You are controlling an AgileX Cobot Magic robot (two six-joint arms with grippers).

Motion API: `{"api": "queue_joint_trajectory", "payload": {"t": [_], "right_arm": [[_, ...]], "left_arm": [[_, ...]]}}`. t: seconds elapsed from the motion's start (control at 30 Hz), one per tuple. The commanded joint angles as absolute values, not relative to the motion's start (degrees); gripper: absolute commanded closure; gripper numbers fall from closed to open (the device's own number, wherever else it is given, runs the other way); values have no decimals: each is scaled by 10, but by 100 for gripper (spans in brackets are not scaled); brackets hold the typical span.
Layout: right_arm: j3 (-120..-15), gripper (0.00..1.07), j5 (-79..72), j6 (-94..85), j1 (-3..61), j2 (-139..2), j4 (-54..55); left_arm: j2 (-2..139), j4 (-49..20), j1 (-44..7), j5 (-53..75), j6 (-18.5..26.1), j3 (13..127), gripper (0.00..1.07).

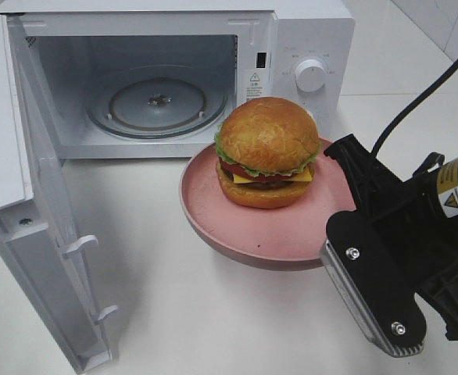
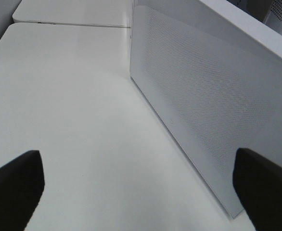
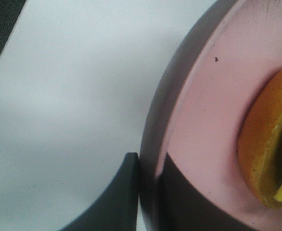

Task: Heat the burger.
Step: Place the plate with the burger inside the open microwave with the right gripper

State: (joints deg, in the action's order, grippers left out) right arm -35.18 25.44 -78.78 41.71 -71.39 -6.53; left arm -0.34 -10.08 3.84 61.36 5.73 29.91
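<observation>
Right gripper (image 3: pixel 148 185) pinches rim of pink plate (image 3: pixel 203 110).

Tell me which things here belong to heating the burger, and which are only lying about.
For the job:
- burger
- pink plate under it, rim clamped by the right gripper
- microwave, its door open

Lying about:
- left gripper, open and holding nothing, beside the door's outer face
- white table

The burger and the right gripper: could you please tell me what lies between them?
Only bare plate, from the rim that the right gripper clamps to the burger; the right wrist view shows it.
</observation>
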Motion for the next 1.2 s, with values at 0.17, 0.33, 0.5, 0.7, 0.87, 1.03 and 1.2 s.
{"api": "queue_joint_trajectory", "payload": {"t": [0.17, 0.33, 0.5, 0.7, 0.87, 1.03, 1.2], "right_arm": [[-361, 107, 195, -837, 414, -734, -25], [-361, 107, 187, -814, 415, -751, -46], [-367, 107, 157, -814, 416, -771, -40], [-409, 107, 154, -810, 416, -804, -40], [-428, 107, 152, -798, 416, -823, -40], [-452, 107, 150, -794, 426, -848, -45], [-476, 107, 128, -776, 445, -875, -46]], "left_arm": [[-14, -104, 39, 616, 59, 297, 7], [-14, -104, 39, 616, 59, 297, 7], [-14, -104, 39, 616, 59, 297, 7], [-14, -104, 39, 616, 59, 297, 7], [-14, -104, 39, 616, 59, 297, 7], [-14, -104, 39, 616, 59, 297, 7], [-14, -104, 39, 616, 59, 297, 7]]}}
